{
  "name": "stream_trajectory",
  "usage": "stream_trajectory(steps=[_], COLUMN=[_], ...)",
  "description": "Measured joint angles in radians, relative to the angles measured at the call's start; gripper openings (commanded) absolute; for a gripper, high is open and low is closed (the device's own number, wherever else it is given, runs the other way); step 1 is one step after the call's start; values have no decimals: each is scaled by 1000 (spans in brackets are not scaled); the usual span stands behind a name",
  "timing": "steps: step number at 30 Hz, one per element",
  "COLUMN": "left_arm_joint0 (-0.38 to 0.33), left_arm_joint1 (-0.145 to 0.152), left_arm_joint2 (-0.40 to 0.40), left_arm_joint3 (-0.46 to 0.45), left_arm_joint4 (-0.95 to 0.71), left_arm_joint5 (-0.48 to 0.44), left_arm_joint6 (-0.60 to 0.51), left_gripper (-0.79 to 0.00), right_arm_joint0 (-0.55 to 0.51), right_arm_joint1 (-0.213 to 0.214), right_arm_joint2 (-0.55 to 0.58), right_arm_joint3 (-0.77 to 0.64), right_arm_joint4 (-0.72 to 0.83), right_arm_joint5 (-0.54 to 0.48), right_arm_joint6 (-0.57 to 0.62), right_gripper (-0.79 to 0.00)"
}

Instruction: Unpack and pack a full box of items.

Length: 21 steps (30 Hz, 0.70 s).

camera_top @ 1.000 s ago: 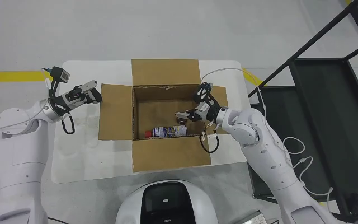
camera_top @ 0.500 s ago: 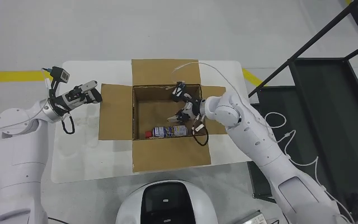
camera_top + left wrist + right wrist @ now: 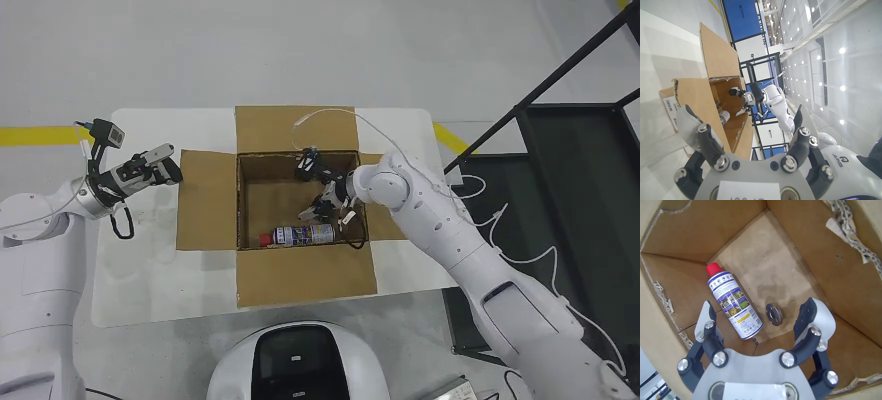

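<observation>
Spray can (image 3: 734,302) and flange (image 3: 774,314) lie just apart in the box (image 3: 810,256); the right gripper (image 3: 757,308), fingers (image 3: 806,317) wide and empty, could knock one while grabbing the other.

My white table (image 3: 140,275) sits on grey floor (image 3: 120,50); yellow line (image 3: 35,135) at left edge, black metal rack (image 3: 575,150) at right.
</observation>
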Motion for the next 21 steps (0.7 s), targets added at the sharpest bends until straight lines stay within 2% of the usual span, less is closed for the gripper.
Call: stream_trajectory(steps=[15, 21], left_arm_joint0=[0, 0], left_arm_joint1=[0, 0], left_arm_joint2=[0, 0], left_arm_joint3=[0, 0], left_arm_joint4=[0, 0], left_arm_joint5=[0, 0], left_arm_joint6=[0, 0], left_gripper=[0, 0], right_arm_joint0=[-9, 1], right_arm_joint1=[2, 9], right_arm_joint2=[2, 5], right_arm_joint3=[3, 43], right_arm_joint4=[-3, -23], right_arm_joint5=[4, -19], right_arm_joint6=[-9, 35], right_gripper=[0, 0])
